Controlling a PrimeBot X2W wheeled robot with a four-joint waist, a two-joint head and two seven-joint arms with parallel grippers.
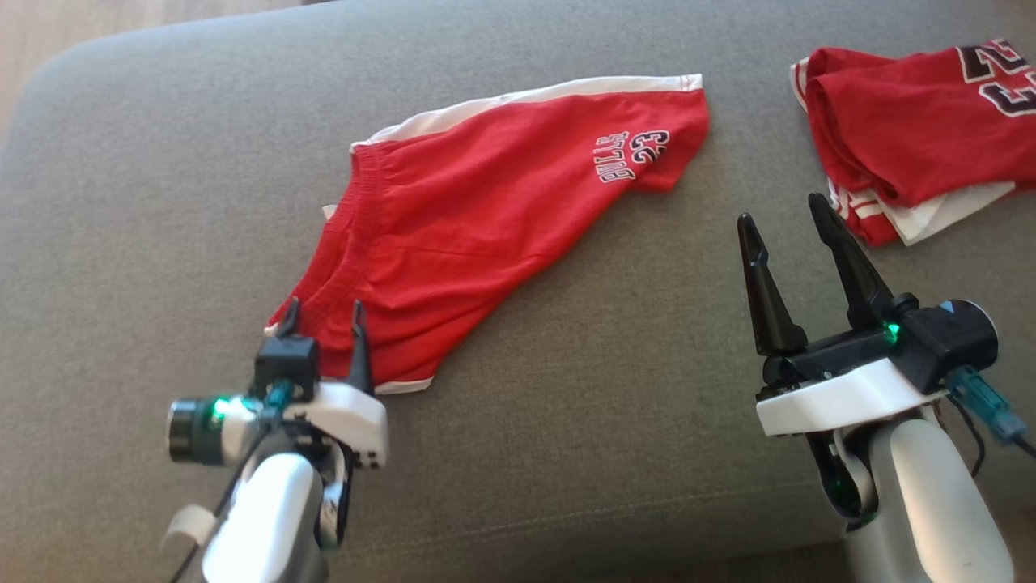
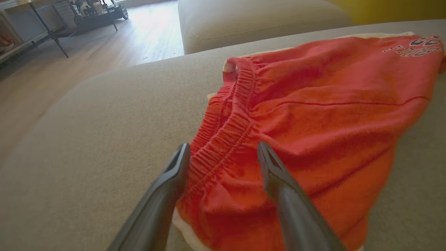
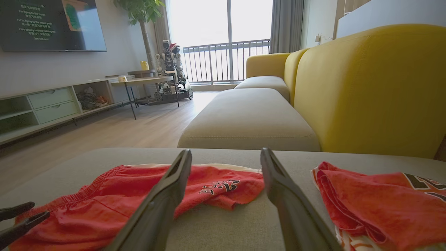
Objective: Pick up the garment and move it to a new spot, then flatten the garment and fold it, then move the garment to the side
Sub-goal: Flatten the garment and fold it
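Head view: red shorts (image 1: 486,194) spread on grey sofa cushion (image 1: 162,202), waistband left, leg hem far right. Left gripper (image 1: 324,308) low at near-left waistband corner, fingers spread wide either side of the elastic, not closed on it. Right gripper (image 1: 779,209) at near right, fingers wide and empty, pointing far, apart from shorts, just near of folded red jersey (image 1: 914,129).

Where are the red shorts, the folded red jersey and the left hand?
red shorts (image 1: 486,219), head view, middle of the fabric.
red jersey (image 1: 898,138), head view, its top red layer.
left hand (image 1: 324,312), head view, midway between its fingertips.
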